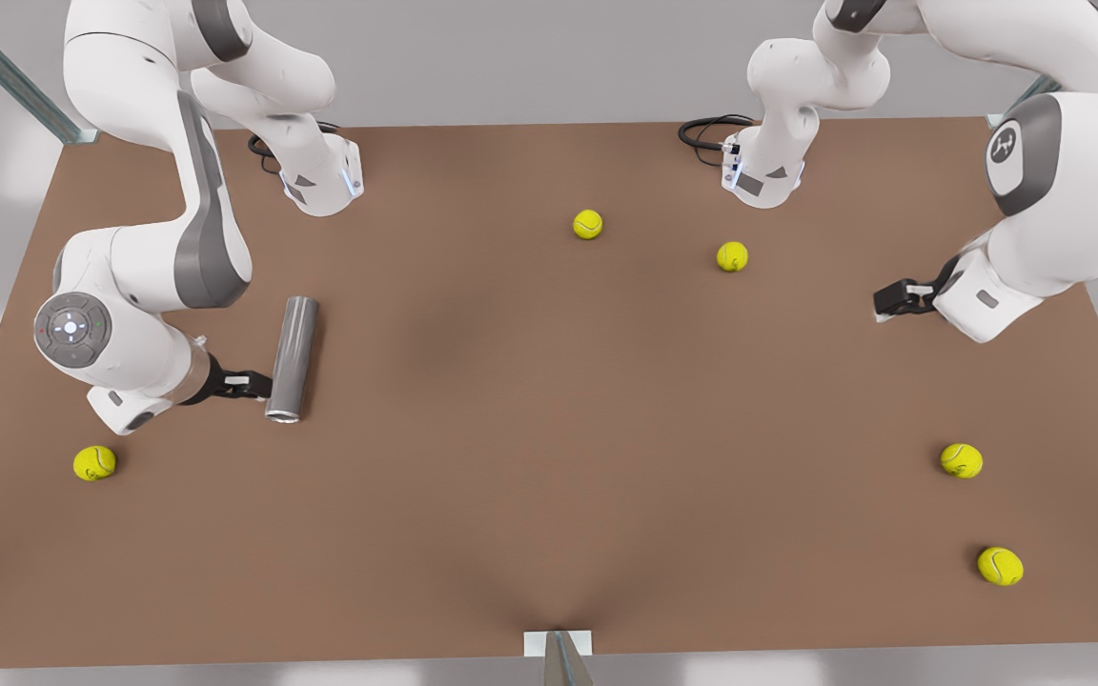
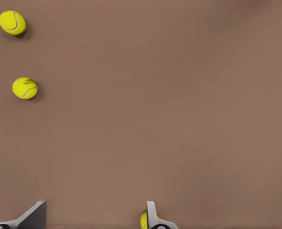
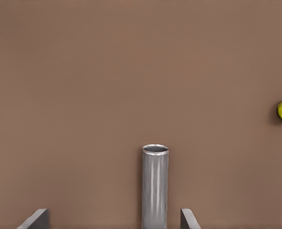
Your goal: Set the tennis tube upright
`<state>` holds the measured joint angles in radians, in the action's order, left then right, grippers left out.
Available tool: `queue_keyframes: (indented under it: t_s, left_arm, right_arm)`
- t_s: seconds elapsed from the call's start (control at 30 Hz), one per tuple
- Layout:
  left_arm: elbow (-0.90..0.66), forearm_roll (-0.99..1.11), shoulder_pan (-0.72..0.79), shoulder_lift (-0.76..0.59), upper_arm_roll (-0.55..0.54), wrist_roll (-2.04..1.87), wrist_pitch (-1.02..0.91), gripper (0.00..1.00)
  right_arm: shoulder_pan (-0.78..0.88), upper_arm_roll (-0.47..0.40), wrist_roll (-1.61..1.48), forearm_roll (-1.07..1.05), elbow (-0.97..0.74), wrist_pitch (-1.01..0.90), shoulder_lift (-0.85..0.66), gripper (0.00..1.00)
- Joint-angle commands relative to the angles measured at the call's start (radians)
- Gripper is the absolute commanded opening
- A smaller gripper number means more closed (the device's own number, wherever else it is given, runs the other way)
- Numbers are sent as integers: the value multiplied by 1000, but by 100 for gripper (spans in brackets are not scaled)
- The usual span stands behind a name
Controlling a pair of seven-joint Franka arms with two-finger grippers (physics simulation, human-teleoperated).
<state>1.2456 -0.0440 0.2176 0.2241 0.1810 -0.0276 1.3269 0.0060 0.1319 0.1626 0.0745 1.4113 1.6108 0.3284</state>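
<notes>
The right gripper (image 1: pixel 258 385) hangs wide open beside the lying tennis tube (image 1: pixel 292 358), near its silvery end. An off-centre pinch could roll it away. The left gripper (image 1: pixel 892 300), fingers spread, waits well apart.

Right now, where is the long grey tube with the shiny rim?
The grey cylindrical tennis tube lies flat on the brown table at the front view's left, between the right gripper's open fingers, with a yellow tennis ball nearby.

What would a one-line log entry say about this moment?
tennis tube: lying flat on table | right tool: open, beside tube's silvery-rimmed end | left tool: open, waiting apart | upright: not yet
</notes>
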Motion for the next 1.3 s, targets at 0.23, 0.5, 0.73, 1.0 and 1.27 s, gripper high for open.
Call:
queue_keyframes:
  t_s: [0.23, 0.5, 0.73, 1.0, 1.27]
  left_arm:
    - [2, 16, -4, -2, -1, 0, -6, 100]
    - [144, 15, -6, -60, -1, 0, 72, 100]
    - [193, 15, -17, -75, -3, 0, 100, 100]
    - [210, 13, -76, -75, -63, 0, 95, 100]
    - [212, 13, -75, -72, -64, 0, 89, 100]
  right_arm:
    - [-26, 5, 8, -48, 403, 234, -70, 100]
    - [-173, 6, -15, -47, 798, 705, -51, 100]
    - [-178, 9, 0, -50, 893, 698, -72, 100]
    - [-178, 9, -15, -50, 988, 788, -72, 100]
    - [-162, 9, -18, -50, 1023, 896, -42, 100]
